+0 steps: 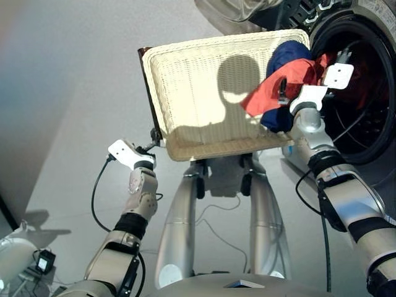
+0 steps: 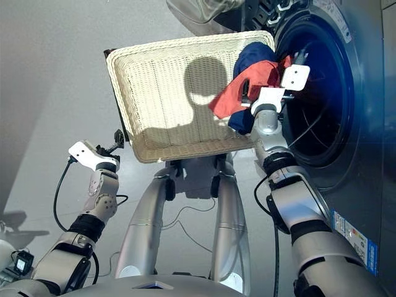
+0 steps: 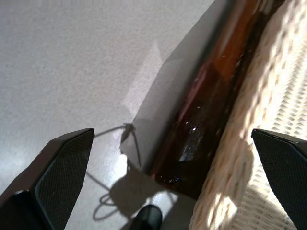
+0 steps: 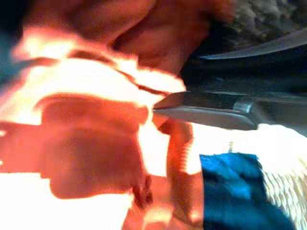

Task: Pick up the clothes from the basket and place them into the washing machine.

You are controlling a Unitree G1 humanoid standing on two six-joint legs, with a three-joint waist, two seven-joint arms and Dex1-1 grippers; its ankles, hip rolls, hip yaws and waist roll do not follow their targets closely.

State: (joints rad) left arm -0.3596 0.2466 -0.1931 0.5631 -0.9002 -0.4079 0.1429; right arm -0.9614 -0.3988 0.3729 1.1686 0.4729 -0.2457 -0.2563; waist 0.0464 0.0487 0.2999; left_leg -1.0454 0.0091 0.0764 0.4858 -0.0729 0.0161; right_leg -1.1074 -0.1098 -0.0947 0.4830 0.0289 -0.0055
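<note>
Basket [image 1: 204,93] sits in front of me, its far right corner just beside the washing machine [image 2: 346,124] drum opening. That placement suits the job: anything lifted from that corner has only a short way to go into the drum.

Contents of the basket: orange-red garment [image 1: 281,86] draped over the right rim, and navy blue garment [image 1: 289,54] under and behind it, bunched in the far right corner. Rest of the wicker floor is bare. No black garment in the basket that I can make out. Inside the drum, red cloth shows near the opening; whether it is part of the orange-red piece or separate, I cannot tell.

My right gripper [image 1: 283,91] is at the orange-red garment on the rim, arm raised between basket and drum. The wrist view is filled with orange-red cloth, a patch of navy and a bit of wicker. Cloth hides the tips, so I cannot tell whether that pincer is clamped, together or apart.

My left gripper [image 3: 172,177] hangs low at the basket's near left corner, outside the rim. Fingers stand wide apart, holding nothing; between them I see the rim, a dark brown edge under it and the floor [image 3: 72,57]. Judgement: left arm is idle, the right does the transfer.
</note>
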